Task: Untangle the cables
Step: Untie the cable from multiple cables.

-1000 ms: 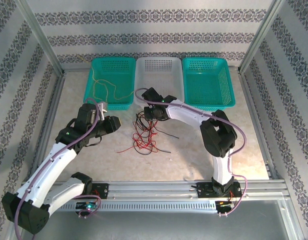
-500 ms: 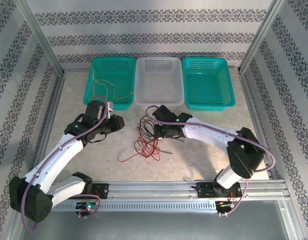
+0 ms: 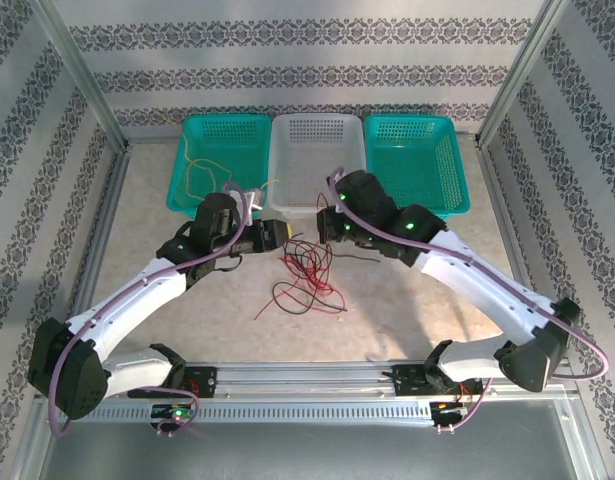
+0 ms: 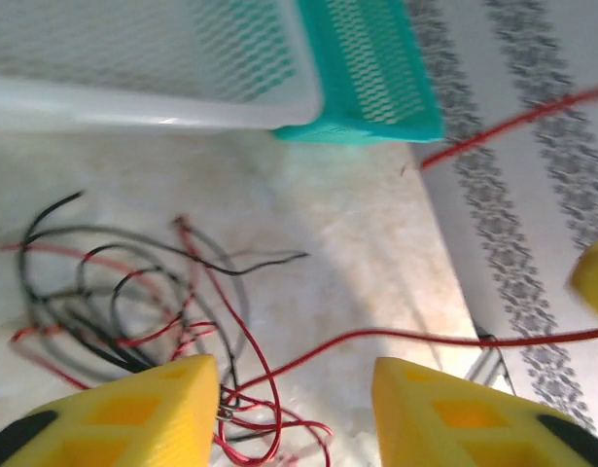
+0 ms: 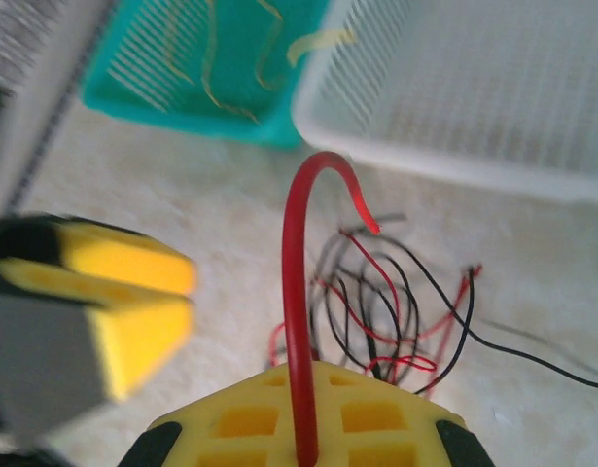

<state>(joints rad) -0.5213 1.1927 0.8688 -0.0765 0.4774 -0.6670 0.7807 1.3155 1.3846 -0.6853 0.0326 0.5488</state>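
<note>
Pinching red cable, right end effector partly cropped.

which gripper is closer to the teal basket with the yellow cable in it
Left. The left gripper sits just off the near right corner of that teal basket; the right gripper, shut on a red cable, is farther right, before the white basket.

Arms angled inward.
Left arm and right arm are extended toward centre; left gripper is parted, right gripper is clamped on a red cable.
</note>
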